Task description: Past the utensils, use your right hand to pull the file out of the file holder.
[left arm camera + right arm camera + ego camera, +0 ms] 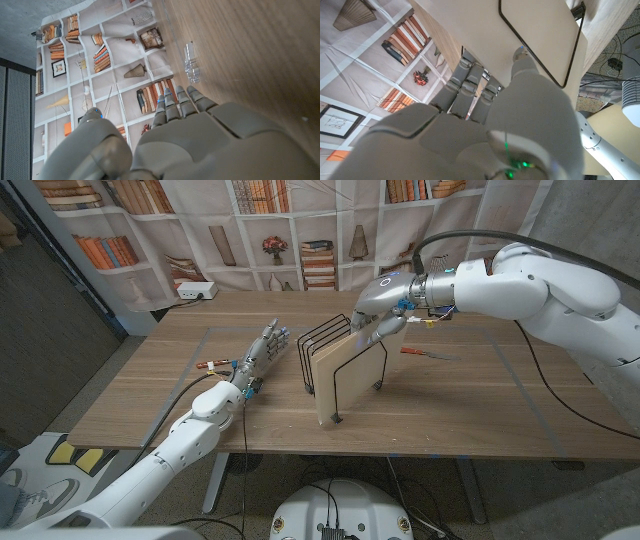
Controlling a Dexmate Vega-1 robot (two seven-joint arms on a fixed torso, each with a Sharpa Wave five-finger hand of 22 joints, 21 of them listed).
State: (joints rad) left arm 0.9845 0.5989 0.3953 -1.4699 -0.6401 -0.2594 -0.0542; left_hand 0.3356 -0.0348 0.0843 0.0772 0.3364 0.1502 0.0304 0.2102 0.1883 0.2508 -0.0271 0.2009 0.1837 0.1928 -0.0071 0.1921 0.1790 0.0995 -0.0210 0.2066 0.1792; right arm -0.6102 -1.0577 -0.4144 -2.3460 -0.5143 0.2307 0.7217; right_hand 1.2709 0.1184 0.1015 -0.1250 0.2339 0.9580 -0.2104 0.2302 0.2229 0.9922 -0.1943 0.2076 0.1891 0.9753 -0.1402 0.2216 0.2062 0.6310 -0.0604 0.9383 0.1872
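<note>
Your right hand [383,308] is at the top edge of the file [352,375], a tan board standing tilted in the black wire file holder [322,355] near the middle of the wooden table [480,405]. In the head view its fingers curl down over the file's upper corner. In the right wrist view the fingers [466,82] lie close together along one face of the file [540,35] and the thumb [524,62] sits against the other, so you are pinching the file between them. One black wire loop of the holder shows across that face.

The file's lower edge sits at the holder's base, at the side of the rack nearest the robot.

Your left hand [262,350] is just beside the holder on its left, apart from it, fingers straight and pressed together, holding nothing. The left wrist view shows those fingers [182,102] side by side above the table.

A red-handled tool [425,353] lies on the table to the right of the file. A white box [197,290] sits at the far left corner.
</note>
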